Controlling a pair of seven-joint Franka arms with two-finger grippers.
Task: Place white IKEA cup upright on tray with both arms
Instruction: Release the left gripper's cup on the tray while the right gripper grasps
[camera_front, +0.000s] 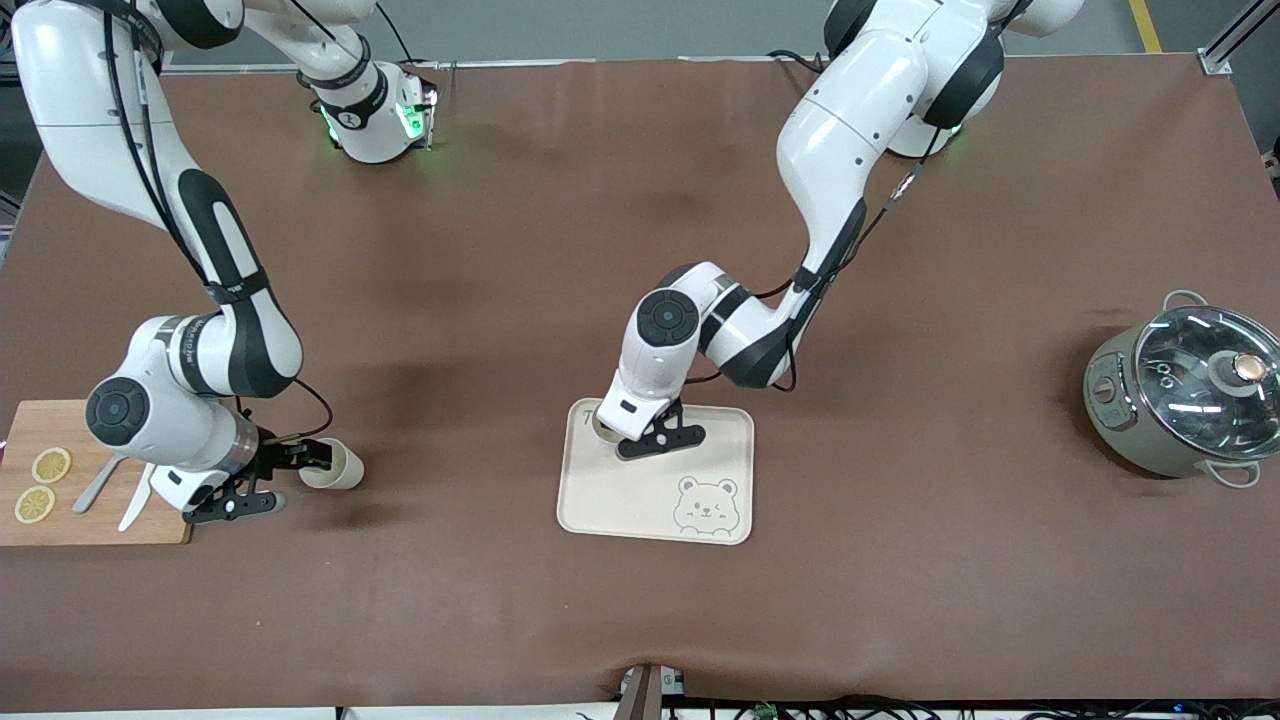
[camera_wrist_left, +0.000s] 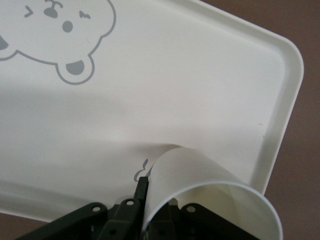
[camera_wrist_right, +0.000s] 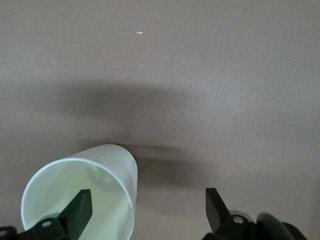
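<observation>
Left gripper (camera_front: 640, 432) is clamped on a white cup's (camera_wrist_left: 210, 192) wall over the tray (camera_front: 720, 420) corner, while right gripper (camera_front: 285, 470), fingers apart straddling a second cup's (camera_front: 340, 468) rim beside the cutting board (camera_front: 100, 525), risks tipping it on closing.

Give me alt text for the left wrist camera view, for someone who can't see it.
A white plastic cup is gripped at its rim by the left gripper, over a corner of the flat cream rectangular tray. A grey cartoon bear drawing marks the tray, and brown table covering shows past the rim.
</observation>
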